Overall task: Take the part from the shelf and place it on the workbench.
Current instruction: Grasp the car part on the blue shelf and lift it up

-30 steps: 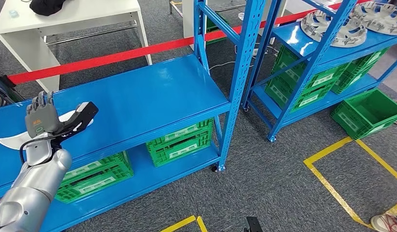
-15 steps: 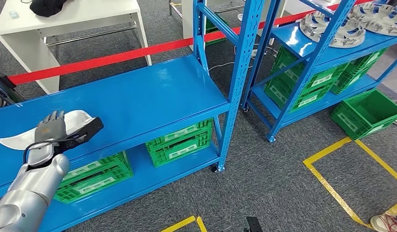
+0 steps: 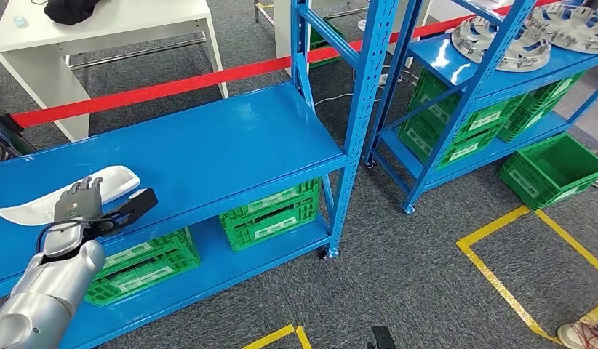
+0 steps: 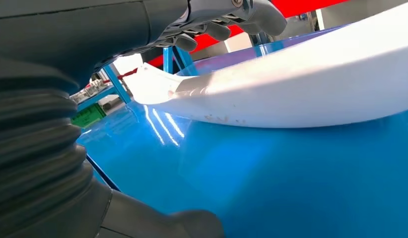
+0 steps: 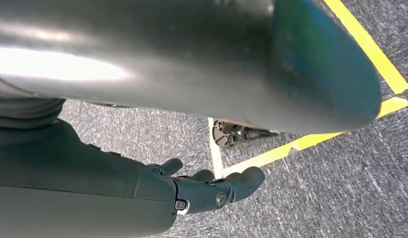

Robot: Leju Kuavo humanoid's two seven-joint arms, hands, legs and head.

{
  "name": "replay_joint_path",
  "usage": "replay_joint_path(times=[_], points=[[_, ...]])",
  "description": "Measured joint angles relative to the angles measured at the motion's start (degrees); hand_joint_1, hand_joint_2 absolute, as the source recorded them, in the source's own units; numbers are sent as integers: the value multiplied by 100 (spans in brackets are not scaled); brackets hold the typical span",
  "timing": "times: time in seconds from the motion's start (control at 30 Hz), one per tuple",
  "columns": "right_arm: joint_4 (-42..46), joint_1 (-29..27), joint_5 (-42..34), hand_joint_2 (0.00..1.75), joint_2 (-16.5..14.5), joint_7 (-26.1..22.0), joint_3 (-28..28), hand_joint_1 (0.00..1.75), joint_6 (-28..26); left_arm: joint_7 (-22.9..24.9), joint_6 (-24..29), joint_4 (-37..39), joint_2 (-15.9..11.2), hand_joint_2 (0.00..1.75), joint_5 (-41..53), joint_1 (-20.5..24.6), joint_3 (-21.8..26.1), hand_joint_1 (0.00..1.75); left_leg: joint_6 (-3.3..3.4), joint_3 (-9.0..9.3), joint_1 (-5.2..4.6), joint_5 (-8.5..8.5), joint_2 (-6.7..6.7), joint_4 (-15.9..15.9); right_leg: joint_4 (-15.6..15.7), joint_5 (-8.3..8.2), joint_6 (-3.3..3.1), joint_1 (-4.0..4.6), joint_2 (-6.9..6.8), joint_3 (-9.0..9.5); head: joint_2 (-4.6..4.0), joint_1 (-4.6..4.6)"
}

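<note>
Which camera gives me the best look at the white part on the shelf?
Head view: the white part lies whole on the blue shelf, left robot hand over it. Left wrist view shows only its near side and far tip, close. Right wrist view faces the floor.

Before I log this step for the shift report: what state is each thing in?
white part: lying flat on the shelf, not lifted.
left hand: over the part, fingers spread above it, no grip visible.
right hand: hanging over the floor, fingers loosely curled, holding nothing.
blue shelf: top level carries the part.
green crates: sitting on the lower level.
silver wheel covers: stacked on the far rack.
</note>
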State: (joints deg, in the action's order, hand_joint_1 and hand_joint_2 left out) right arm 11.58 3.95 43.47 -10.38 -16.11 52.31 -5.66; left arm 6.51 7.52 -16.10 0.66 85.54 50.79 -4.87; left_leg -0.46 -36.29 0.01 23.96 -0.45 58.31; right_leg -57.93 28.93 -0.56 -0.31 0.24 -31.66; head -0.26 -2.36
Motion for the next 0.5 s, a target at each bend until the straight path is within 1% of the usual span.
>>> replay_joint_path(times=[0.1,0.13,0.17,0.2,0.23,0.3,0.33,0.37,0.5], points=[[0,0,16,0,0,22,1,0,-21,136,371,-1,9,175,31,-97,-11,0,0,1,0,0,1,0,0,0,0,-1,0,0,0,0],[0,0,20,0,0,29,1,0,-30,178,501,-1,15,175,34,-135,-11,2,0,1,-1,0,1,0,0,0,0,-1,0,0,0,0],[0,0,24,0,0,34,1,0,-42,215,616,-1,22,175,34,-173,-11,8,0,1,0,0,1,0,0,0,0,-1,1,0,0,0],[0,0,26,0,0,41,2,0,-57,246,716,-1,30,175,34,-209,-11,24,0,1,0,0,1,0,0,0,0,-1,0,0,0,0],[0,0,29,0,0,45,3,0,-71,282,814,0,37,175,35,-243,-11,51,0,1,0,0,0,0,0,0,0,-1,0,0,0,0],[0,0,38,0,-1,51,6,0,-92,356,1024,3,49,175,42,-311,-11,128,0,1,0,0,0,0,0,0,0,-1,0,0,0,0],[0,-1,43,0,-1,47,7,0,-95,387,1125,6,55,175,44,-347,-11,155,0,1,0,0,1,0,0,0,0,-1,0,0,0,0],[0,-1,48,0,-1,42,8,0,-96,406,1212,10,61,175,45,-389,-11,172,0,1,0,0,1,0,0,0,0,-1,0,0,0,0],[0,-1,55,0,-1,21,17,0,-96,369,1443,28,81,175,-7,-544,-10,175,0,0,0,0,0,0,0,0,0,0,0,0,0,1]])
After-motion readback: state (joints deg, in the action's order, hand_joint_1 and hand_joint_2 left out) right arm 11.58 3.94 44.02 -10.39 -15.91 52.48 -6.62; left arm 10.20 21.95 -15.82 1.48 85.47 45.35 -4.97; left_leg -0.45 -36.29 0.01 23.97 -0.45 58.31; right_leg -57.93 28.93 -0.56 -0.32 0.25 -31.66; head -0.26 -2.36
